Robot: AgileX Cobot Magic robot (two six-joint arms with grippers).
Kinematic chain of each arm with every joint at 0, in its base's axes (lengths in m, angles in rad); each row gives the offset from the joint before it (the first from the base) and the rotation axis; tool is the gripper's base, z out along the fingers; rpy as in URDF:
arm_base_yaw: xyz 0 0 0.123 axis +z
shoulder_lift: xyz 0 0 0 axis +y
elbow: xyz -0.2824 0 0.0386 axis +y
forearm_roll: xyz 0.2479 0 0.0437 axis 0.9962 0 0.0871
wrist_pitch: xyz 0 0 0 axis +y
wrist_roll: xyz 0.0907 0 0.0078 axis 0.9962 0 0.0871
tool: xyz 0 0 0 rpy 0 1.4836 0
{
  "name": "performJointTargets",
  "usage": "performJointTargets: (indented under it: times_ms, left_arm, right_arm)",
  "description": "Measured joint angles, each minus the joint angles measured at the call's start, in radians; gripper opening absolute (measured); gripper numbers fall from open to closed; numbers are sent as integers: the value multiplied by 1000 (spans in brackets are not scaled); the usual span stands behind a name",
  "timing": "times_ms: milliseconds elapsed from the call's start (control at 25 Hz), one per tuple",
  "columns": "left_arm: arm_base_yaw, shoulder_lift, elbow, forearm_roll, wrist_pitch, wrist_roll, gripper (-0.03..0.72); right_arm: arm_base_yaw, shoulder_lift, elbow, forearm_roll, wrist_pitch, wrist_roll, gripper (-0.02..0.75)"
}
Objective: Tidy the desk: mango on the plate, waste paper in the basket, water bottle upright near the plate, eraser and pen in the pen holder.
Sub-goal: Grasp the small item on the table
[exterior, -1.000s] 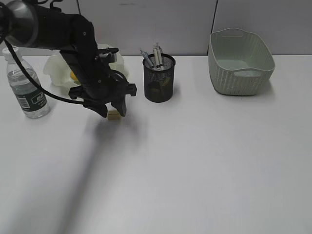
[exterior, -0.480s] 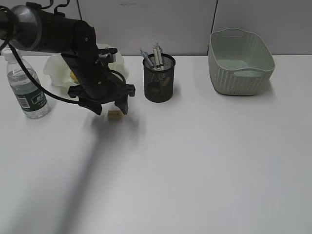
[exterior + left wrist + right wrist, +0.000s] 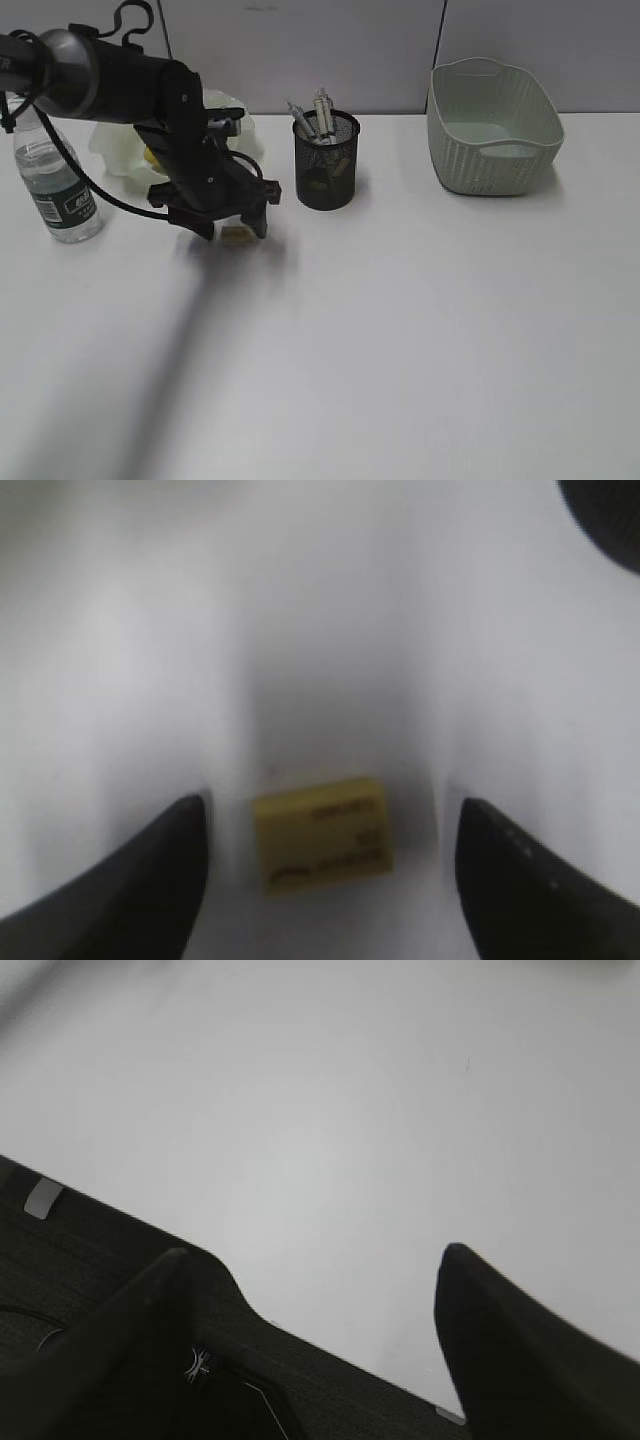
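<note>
Presently the left pincer is seen spread wide over the tabletop, its two dark fingers standing either side of a small yellow eraser and clear of it. The eraser lies flat on the white surface, skewed a little against the line between the fingers. A closing made from this pose could catch the block by its corners rather than its flat faces, so that it would be twisted or squeezed out sideways. If the pincer is not low enough, only the top edge would be pinched and the eraser might be dropped on the way across.

Just to the right stands the pen holder, already stocked with pens; a carried eraser could be knocked against these or against the mesh rim and fall outside. Behind the arm the plate is partly hidden, with a patch of yellow mango showing. The water bottle stands upright at the far left. The basket sits well apart at the right.

The right pincer is held open above bare tabletop, gripping nothing.
</note>
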Motion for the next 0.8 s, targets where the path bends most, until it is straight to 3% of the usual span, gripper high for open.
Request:
performJointTargets:
  times_ms: [360, 680, 800]
  left_arm:
    - [0, 7, -3, 14, -7, -33, 505]
    - [0, 7, -5, 61, 22, -48, 334]
    - [0, 7, -6, 66, 24, -64, 318]
  right_arm:
    - [0, 0, 0, 0, 0, 0, 585]
    - [0, 0, 0, 0, -1, 0, 585]
    - [0, 0, 0, 0, -1, 0, 585]
